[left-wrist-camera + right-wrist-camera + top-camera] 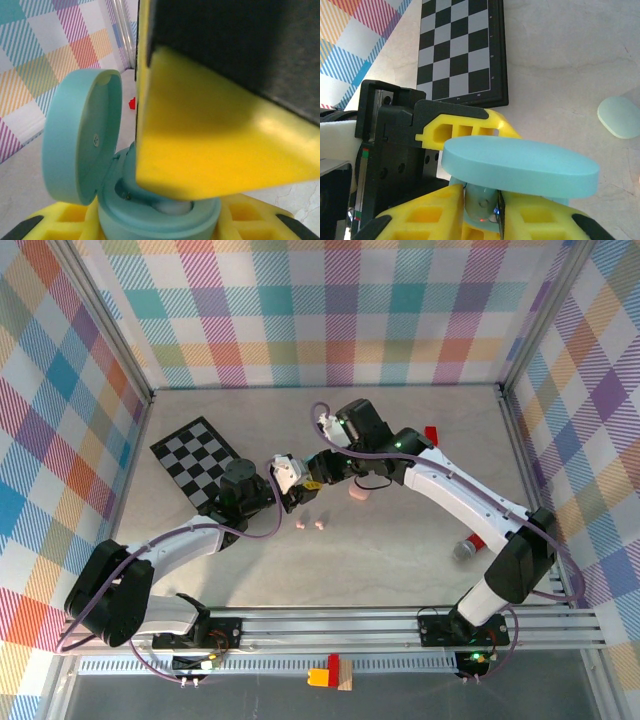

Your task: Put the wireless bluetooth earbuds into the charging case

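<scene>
Case, mint and lid-open, sits clamped in left tool; right tool hovers at its opening.

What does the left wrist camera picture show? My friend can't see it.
A mint-green charging case stands with its round lid flipped open, its base held between the left gripper's yellow fingers. A big yellow finger hangs above it, its tip over the case's opening. Behind is a pastel plaid wall.

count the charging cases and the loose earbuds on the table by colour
mint cases: 2
pink cases: 1
pink earbuds: 2
total: 5
</scene>
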Controlling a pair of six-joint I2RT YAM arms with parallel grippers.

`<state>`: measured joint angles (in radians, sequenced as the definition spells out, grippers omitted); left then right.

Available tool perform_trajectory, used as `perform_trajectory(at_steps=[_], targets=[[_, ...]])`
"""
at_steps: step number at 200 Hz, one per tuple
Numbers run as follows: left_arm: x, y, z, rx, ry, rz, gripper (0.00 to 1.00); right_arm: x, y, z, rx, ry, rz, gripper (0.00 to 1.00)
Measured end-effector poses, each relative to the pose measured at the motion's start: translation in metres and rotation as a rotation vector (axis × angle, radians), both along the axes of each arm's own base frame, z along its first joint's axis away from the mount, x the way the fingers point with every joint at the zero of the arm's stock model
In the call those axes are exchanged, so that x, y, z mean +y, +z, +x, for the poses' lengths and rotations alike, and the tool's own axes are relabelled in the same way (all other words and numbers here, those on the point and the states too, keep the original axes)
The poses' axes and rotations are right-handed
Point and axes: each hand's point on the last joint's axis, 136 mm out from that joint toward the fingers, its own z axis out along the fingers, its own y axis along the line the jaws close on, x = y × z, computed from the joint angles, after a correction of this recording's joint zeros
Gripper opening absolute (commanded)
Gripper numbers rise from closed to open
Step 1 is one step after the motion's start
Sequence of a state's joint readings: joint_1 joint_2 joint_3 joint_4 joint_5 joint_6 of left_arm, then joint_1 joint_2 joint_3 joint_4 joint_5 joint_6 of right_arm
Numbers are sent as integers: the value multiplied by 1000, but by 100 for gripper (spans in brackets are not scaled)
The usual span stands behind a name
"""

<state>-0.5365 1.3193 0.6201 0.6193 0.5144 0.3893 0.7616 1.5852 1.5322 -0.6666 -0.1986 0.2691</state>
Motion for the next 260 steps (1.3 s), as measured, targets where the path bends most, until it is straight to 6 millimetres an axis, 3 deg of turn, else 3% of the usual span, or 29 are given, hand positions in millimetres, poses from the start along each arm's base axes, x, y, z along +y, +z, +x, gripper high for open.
perform_trajectory(at_steps=[43, 82, 129, 167, 205, 260], targets=[[0, 0, 0, 5, 2, -3, 38, -2, 1, 2, -14, -19, -9, 43], [0, 3, 1, -2, 2, -13, 37, -17, 17, -3, -55, -51, 28, 48], [-1, 3, -2, 8, -15, -21, 38, -29, 42, 11, -107, -112, 79, 33], [-3, 4, -5, 11, -35, -26, 38, -13, 60, 36, -127, -119, 99, 30], [-3, 9, -5, 4, -35, -47, 38, 1, 35, 46, -67, -96, 61, 28], [0, 11, -2, 16, -21, -69, 38, -13, 12, 25, -13, -82, 30, 31]])
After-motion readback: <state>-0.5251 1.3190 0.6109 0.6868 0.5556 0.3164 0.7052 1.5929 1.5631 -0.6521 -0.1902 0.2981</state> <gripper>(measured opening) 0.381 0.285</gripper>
